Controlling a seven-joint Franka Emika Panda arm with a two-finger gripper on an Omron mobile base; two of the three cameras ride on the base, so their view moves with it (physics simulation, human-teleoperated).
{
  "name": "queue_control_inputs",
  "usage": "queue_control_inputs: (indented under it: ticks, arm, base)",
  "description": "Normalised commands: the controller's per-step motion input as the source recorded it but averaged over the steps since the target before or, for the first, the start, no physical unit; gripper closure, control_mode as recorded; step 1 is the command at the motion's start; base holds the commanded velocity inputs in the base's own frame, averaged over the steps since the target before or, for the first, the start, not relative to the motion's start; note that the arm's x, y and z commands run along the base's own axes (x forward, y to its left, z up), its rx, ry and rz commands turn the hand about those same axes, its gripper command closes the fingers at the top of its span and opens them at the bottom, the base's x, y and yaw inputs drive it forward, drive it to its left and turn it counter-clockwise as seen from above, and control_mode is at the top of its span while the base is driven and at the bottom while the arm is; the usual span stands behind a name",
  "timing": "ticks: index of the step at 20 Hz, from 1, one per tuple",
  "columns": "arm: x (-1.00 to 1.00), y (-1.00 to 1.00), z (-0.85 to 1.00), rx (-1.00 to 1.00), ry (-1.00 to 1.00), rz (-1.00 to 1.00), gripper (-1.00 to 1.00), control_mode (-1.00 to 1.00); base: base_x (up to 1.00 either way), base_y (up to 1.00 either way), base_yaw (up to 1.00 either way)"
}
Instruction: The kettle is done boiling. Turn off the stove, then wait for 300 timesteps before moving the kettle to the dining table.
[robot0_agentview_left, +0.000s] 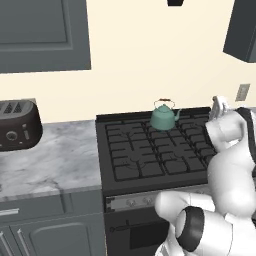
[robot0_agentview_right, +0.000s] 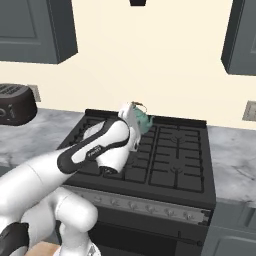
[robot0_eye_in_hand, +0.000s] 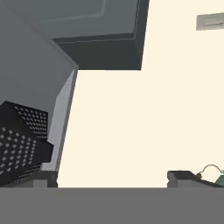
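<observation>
Left base view, left to right: dark toaster (robot0_agentview_left: 17, 125) sits on the marble counter (robot0_agentview_left: 60, 160), under a grey wall cabinet (robot0_agentview_left: 42, 32). Grey cabinet fronts (robot0_agentview_left: 50, 227) below the counter. Next is the stove (robot0_agentview_left: 145, 160): black grates, silver knob strip (robot0_agentview_left: 135, 201) along the front, dark oven door under it. The kettle (robot0_agentview_left: 163, 116) stands upright on the rear grates, about centre of the back row, spout pointing right, wire handle arched over the lid. White arm rises at lower right, with the wrist end up near the stove's back right corner. Wall outlet (robot0_agentview_left: 242, 92) sits behind it and another grey cabinet (robot0_agentview_left: 242, 30) top right.

Right base view, left to right: toaster (robot0_agentview_right: 15, 104) at the far left edge, then counter (robot0_agentview_right: 42, 131), then stove (robot0_agentview_right: 175, 155). The arm crosses from lower left and partly covers the kettle (robot0_agentview_right: 142, 121); only its right side and handle top show, at the back centre of the grates. Counter continues right of the stove, with an outlet (robot0_agentview_right: 249, 111) above.

Hand view: camera is tilted up at wall and cabinet undersides. A perforated dark box is at left; the kettle's handle and a sliver of teal (robot0_eye_in_hand: 216, 175) are at the lower right edge.

Tool: fingertips show at the bottom of the hand view, left and right; jaws stand wide apart, nothing held. Kettle untouched on the stove.
</observation>
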Motion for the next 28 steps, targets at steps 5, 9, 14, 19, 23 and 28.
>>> queue_control_inputs:
  ticks: [5, 9, 14, 19, 23, 28]
  arm:
    - [0.43, 0.0, 0.04, 0.0, 0.43, -0.03, -1.0, -1.0]
    - [0.44, 0.0, 0.02, 0.0, 0.44, -0.03, -1.0, -1.0]
    - [0.26, 0.0, 0.0, 0.0, 0.29, -0.01, -1.0, -1.0]
    - [0.18, 0.0, -0.01, 0.0, 0.12, 0.0, -1.0, -1.0]
    - [0.26, 0.0, 0.11, 0.0, 0.17, 0.0, -1.0, -1.0]
    - [0.22, 0.0, 0.29, 0.0, 0.23, 0.0, -1.0, -1.0]
  base:
    - [0.0, 0.0, 0.0]
    - [0.0, 0.0, 0.0]
    - [0.0, 0.0, 0.0]
    - [0.0, 0.0, 0.0]
    - [0.0, 0.0, 0.0]
    - [0.0, 0.0, 0.0]
